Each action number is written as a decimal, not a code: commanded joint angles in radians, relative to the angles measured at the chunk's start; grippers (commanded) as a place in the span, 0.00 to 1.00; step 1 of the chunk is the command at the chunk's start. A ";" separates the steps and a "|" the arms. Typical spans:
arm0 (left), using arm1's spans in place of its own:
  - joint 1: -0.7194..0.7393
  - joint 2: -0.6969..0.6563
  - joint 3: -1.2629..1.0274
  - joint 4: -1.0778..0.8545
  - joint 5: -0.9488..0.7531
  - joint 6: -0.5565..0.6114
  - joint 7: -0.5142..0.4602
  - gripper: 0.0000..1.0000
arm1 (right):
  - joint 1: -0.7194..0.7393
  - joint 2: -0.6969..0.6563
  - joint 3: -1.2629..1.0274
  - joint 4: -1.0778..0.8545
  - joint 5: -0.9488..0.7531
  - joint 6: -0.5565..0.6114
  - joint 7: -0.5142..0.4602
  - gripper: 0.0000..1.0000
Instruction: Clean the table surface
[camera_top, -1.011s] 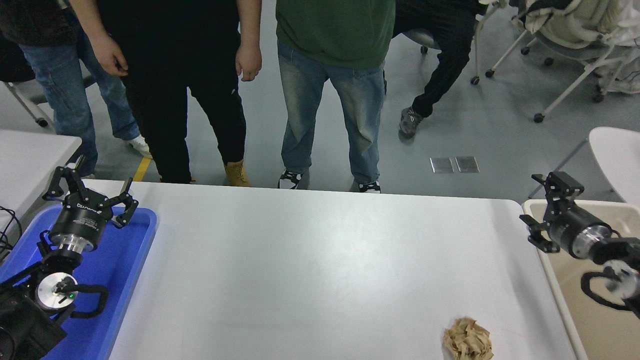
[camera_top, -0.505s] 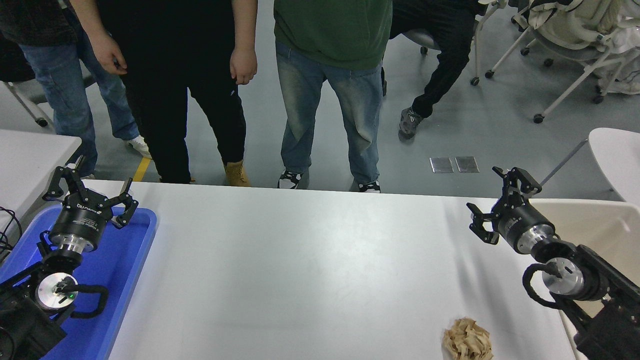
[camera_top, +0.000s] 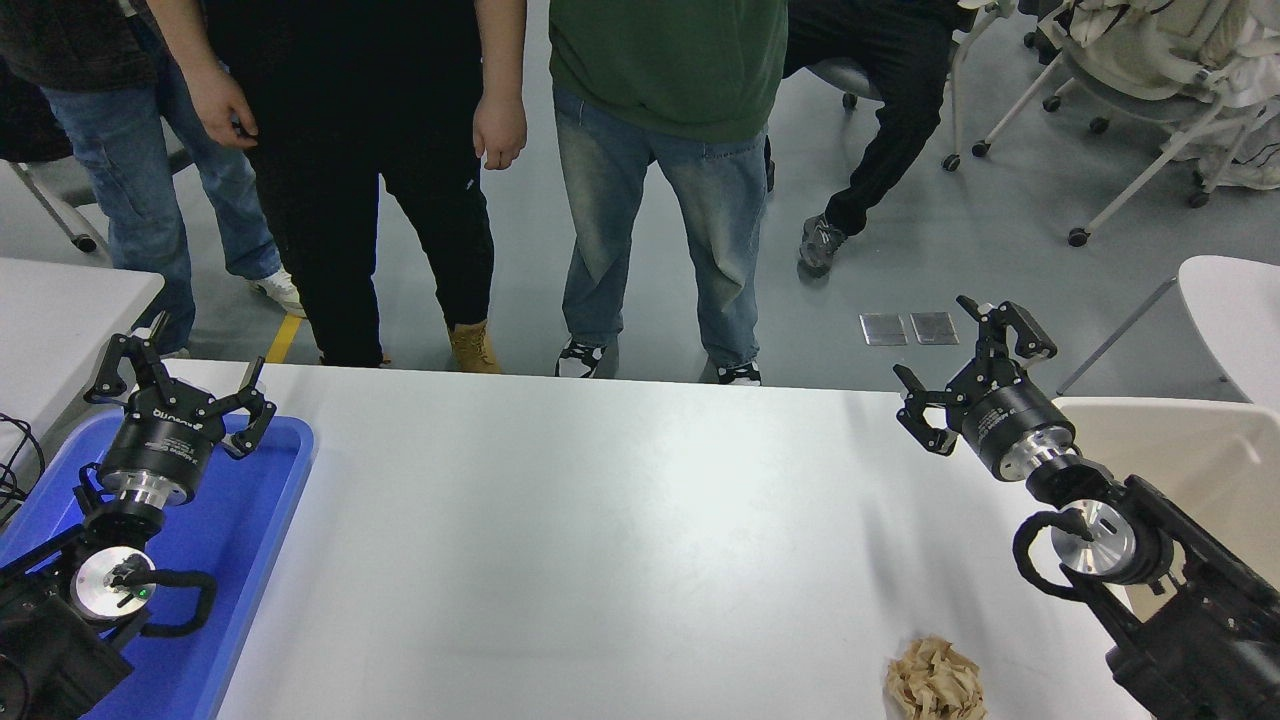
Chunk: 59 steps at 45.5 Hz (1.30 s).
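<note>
Now right gripper raised over table surface far-right edge, jaws apart, empty; left gripper likewise spread.

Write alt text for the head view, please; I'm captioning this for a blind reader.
A crumpled brown paper wad lies near the front right of the white table surface, while the right gripper hangs open above the far right edge. The left gripper sits open over a blue tray; people stand beyond the table.

Single head view, sitting high on the robot's side and looking forward and down over the white tabletop. Taking in its full width at moderate range, floor showing beyond.
</note>
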 joint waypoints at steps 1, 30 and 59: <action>0.000 0.000 0.000 0.000 0.000 0.000 -0.001 1.00 | -0.036 -0.021 -0.006 -0.009 0.035 0.104 0.024 1.00; 0.000 0.000 0.000 0.000 0.000 0.000 -0.001 1.00 | -0.024 -0.064 -0.119 -0.071 0.032 0.105 0.012 1.00; -0.001 0.000 0.000 -0.002 0.000 -0.002 0.000 1.00 | -0.107 -0.594 -0.323 0.098 0.016 0.128 0.020 1.00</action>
